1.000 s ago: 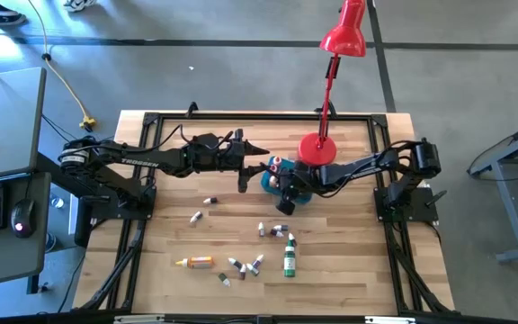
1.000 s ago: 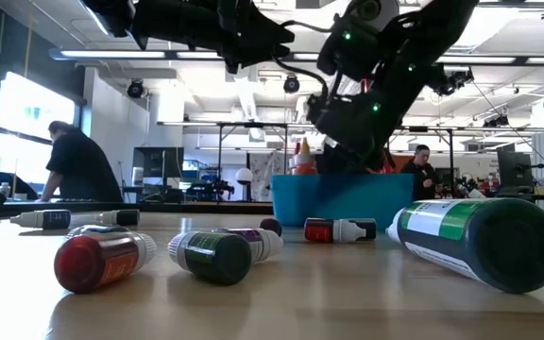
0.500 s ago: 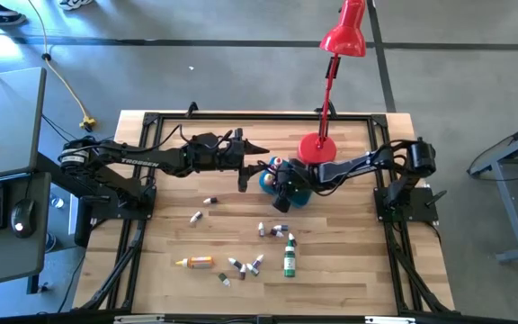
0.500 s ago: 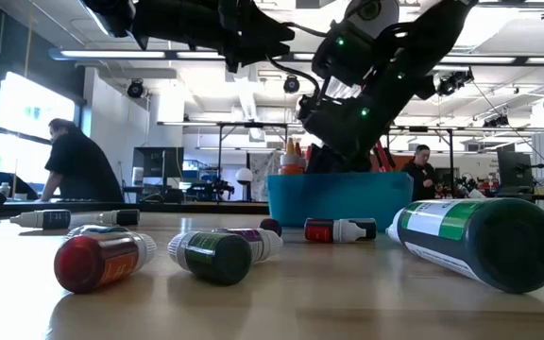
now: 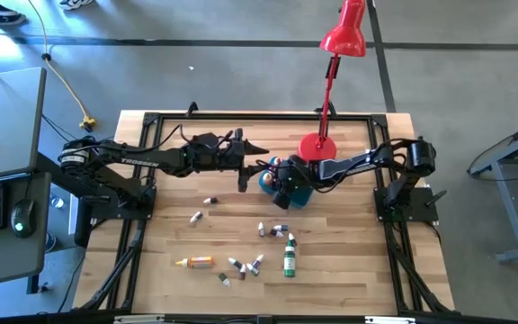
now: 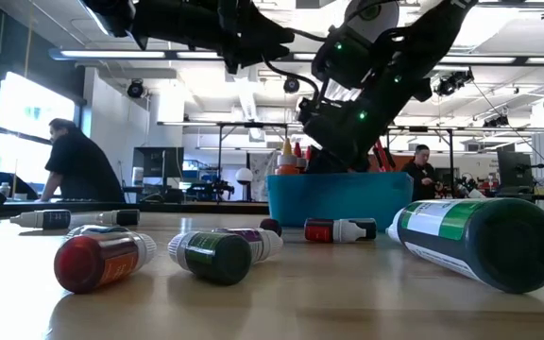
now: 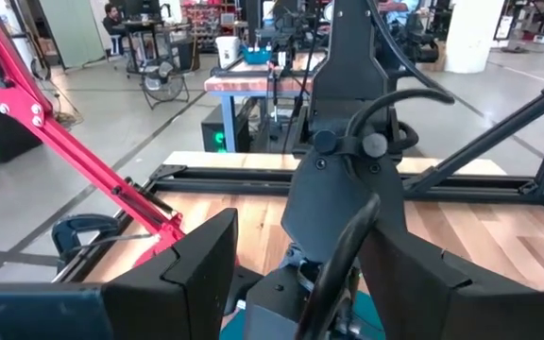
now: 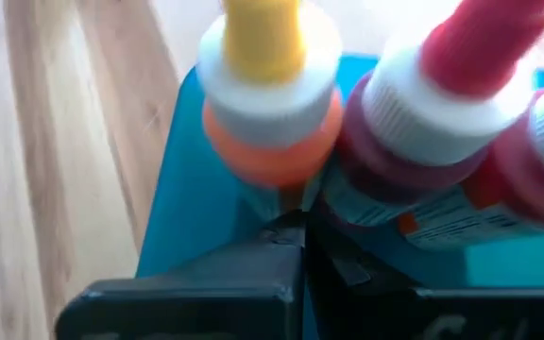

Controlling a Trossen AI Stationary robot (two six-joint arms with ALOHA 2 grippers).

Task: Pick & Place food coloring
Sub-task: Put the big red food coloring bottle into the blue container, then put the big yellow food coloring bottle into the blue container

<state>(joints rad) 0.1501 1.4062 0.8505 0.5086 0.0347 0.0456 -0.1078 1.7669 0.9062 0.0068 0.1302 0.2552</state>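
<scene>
Several food coloring bottles lie on their sides on the near half of the table: a green one point(image 5: 289, 260), an orange-yellow one point(image 5: 193, 262), and small ones point(image 5: 272, 229) point(image 5: 241, 266) point(image 5: 209, 200). In the low view they show as red point(image 6: 102, 260) and green point(image 6: 215, 257). More bottles stand in the teal tub point(image 5: 265, 180), among them an orange one point(image 8: 272, 156) and red ones point(image 8: 395, 179). My right gripper point(image 8: 300, 247) is shut and reaches into the tub. My left gripper point(image 7: 300, 302) is open and hovers above the table just left of the tub. My right gripper's shut fingertips point(image 8: 286, 247) sit inside the teal tub, low between the orange bottle's body point(image 8: 270, 175) and a red bottle's body point(image 8: 366, 203). They come slanting down from the table's right. Whether they press on a bottle or on the tub, I cannot tell.
A red desk lamp stands with its round base point(image 5: 317, 148) right behind the tub and its stem point(image 5: 331, 85) leaning toward the far edge. A black frame point(image 5: 241, 117) runs around the table. People stand in the room beyond point(image 6: 78, 165).
My right gripper has moved a little toward the table's left and far edge over the tub, staying shut. The bottles standing in the tub have shifted toward the table's left, and a red cap now shows beside the orange one.
</scene>
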